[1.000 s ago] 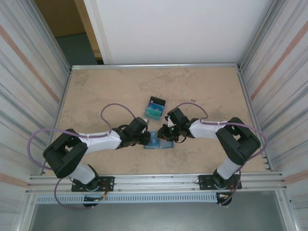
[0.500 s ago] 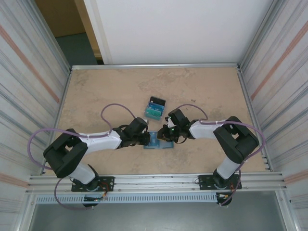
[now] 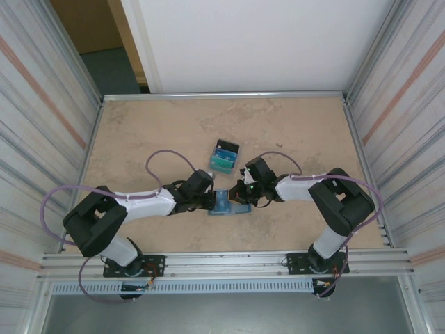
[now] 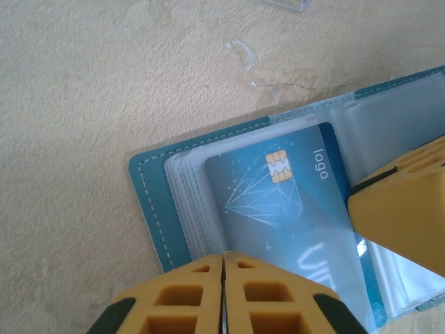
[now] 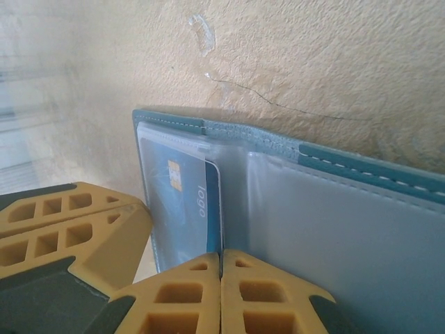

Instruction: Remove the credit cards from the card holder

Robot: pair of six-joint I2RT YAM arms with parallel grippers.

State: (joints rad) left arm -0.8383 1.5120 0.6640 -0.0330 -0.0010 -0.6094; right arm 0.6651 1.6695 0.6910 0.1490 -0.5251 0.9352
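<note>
Item: card holder (image 4: 149, 202), lying open on the counter (image 4: 83, 83) between my two arms, with a blue credit card (image 4: 278, 202) seated in its clear sleeve. My left end effector (image 4: 222, 261) has almost closed at the card's near edge. My right end effector (image 5: 221, 257) has just closed, by the fold. I cannot tell whether either one nips plastic; I judge extraction only starting

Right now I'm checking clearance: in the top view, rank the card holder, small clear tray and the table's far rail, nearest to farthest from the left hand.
1. Card holder, at the left hand tips, on its right.
2. Small clear tray, farther back, mid-table.
3. Far rail, along the table's back edge.
</note>
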